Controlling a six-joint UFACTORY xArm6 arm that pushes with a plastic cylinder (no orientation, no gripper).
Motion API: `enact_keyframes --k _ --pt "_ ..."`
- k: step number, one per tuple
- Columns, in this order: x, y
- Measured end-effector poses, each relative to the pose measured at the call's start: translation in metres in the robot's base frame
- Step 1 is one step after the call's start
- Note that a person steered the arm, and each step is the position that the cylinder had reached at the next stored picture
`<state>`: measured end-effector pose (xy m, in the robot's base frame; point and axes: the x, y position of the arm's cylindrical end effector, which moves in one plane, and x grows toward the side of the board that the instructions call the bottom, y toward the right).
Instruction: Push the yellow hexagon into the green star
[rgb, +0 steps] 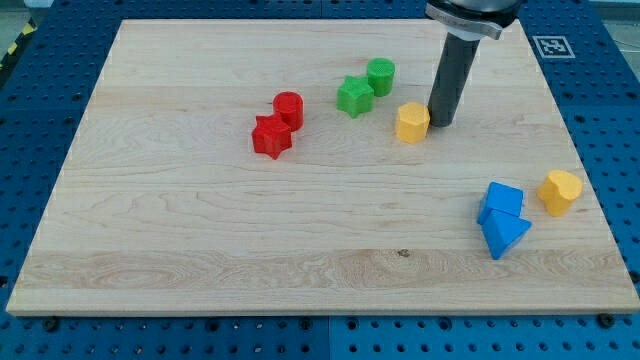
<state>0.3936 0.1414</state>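
The yellow hexagon (412, 122) lies on the wooden board a little right of centre near the view's top. The green star (354, 96) lies up and to its left, a short gap away. A green cylinder (380, 75) touches the star's upper right. My tip (439, 124) rests on the board just right of the yellow hexagon, touching or nearly touching its right side.
A red star (271, 136) and a red cylinder (288, 108) sit together left of centre. Two blue blocks (502, 220) lie at the lower right, with another yellow block (559, 191) to their right near the board's right edge (585, 180).
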Motion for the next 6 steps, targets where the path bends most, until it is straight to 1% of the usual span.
enact_keyframes --k 2,3,4,5,6 --pt "0.020 -0.051" --pt "0.020 -0.046" --pt "0.039 -0.030" --pt "0.060 -0.038" --pt "0.054 -0.065"
